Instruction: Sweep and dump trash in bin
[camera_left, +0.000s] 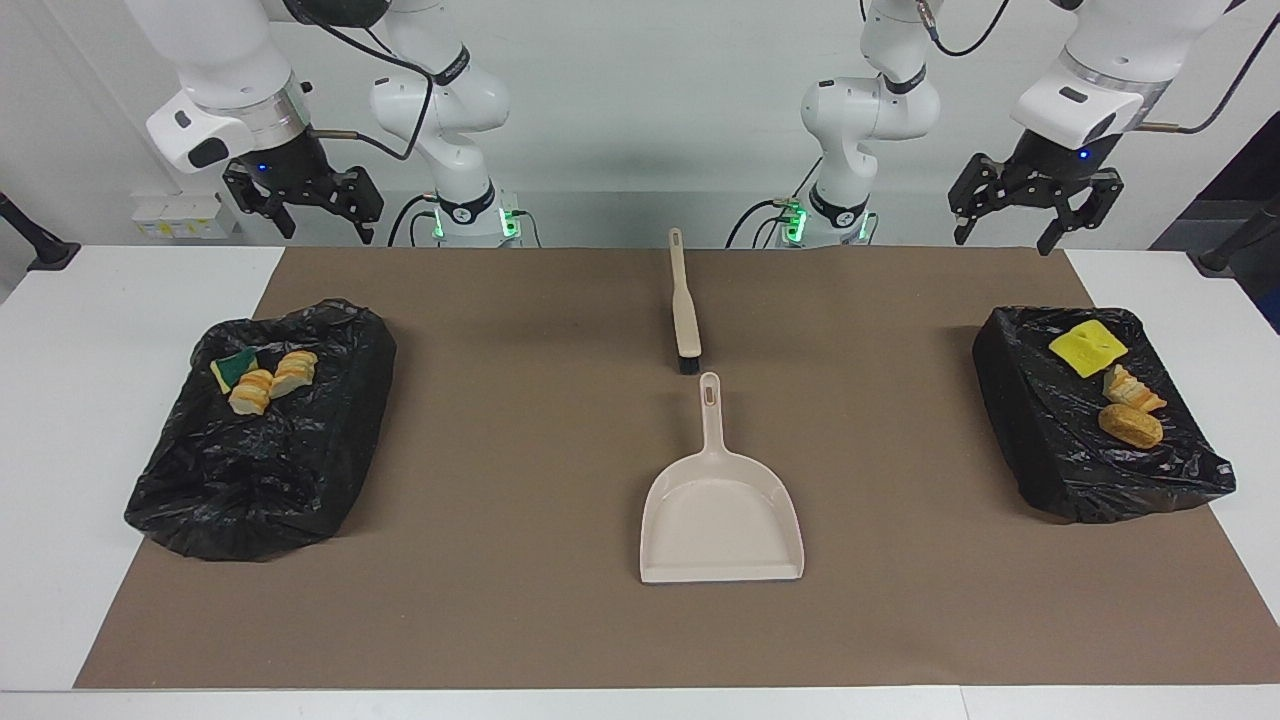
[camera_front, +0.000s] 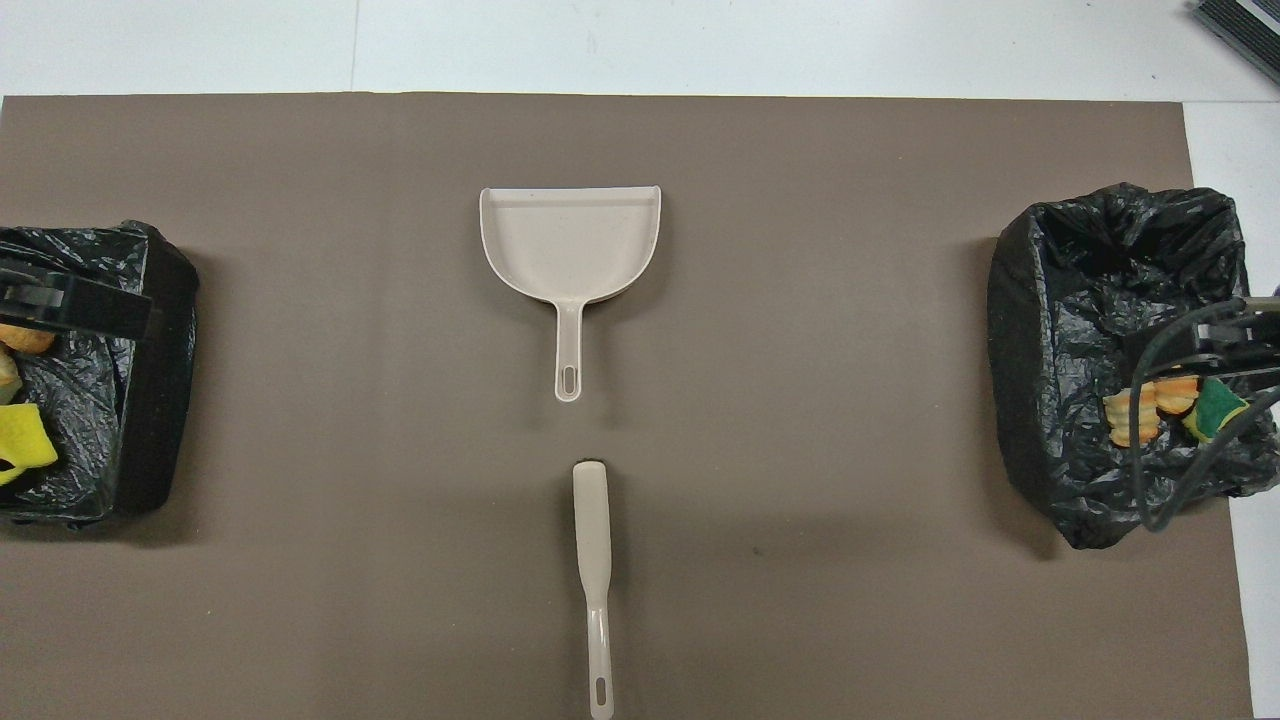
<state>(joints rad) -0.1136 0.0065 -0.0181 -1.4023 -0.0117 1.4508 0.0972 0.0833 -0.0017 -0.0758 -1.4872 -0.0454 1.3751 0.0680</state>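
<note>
The trash lies in two black-bag-lined bins. Yellow-green sponge and bread chunks (camera_left: 265, 380) sit in the bin (camera_left: 260, 460) at the right arm's end, also in the overhead view (camera_front: 1140, 412). A yellow sponge and bread chunks (camera_left: 1115, 385) sit in the bin (camera_left: 1050, 450) at the left arm's end. The beige dustpan (camera_left: 720, 510) lies at mid-table, with its handle toward the robots. The beige brush (camera_left: 685, 310) lies nearer to the robots, in line with it. My right gripper (camera_left: 325, 232) and left gripper (camera_left: 1003, 243) hang open and empty, each raised over its own end's bin.
A brown mat (camera_left: 500, 560) covers most of the white table (camera_left: 100, 400). The dustpan (camera_front: 570, 250) and brush (camera_front: 592, 550) lie on the mat between the two bins (camera_front: 150, 400) (camera_front: 1050, 350). A cable (camera_front: 1165, 450) hangs over the bin at the right arm's end.
</note>
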